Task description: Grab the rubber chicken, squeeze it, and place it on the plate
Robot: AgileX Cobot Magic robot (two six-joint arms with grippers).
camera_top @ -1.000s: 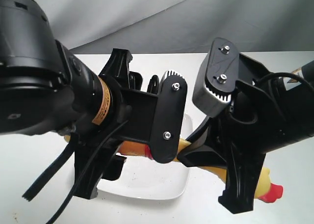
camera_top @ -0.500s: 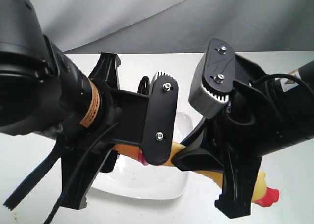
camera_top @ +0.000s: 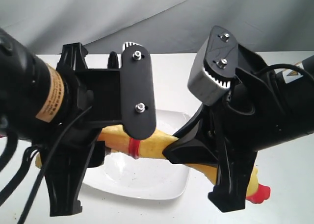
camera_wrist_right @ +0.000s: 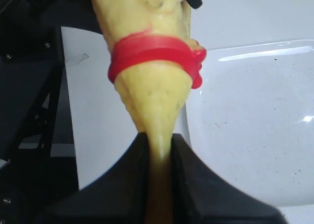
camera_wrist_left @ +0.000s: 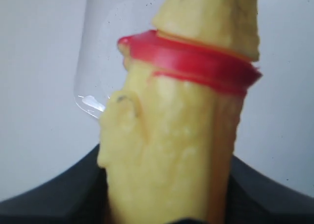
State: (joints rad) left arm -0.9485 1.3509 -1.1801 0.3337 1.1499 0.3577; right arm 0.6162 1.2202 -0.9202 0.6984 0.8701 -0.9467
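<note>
The yellow rubber chicken hangs stretched between both grippers above the white speckled plate. Its red neck ring sits over the plate and its red beak pokes out at the lower right. My left gripper is closing on the wide body, which fills the left wrist view between the black fingers. My right gripper is shut on the narrow end of the chicken, pinching it flat. In the exterior view this right gripper stands at the plate's right edge.
Both black arms and their wrist cameras block much of the exterior view. The white table runs to a grey cloth backdrop behind. The plate's glossy rim shows in the left wrist view, and its speckled surface beside the right gripper.
The left arm has swung left and slightly up. The red ring now shows and the chicken's head has shifted left. The right gripper moved only a little.
</note>
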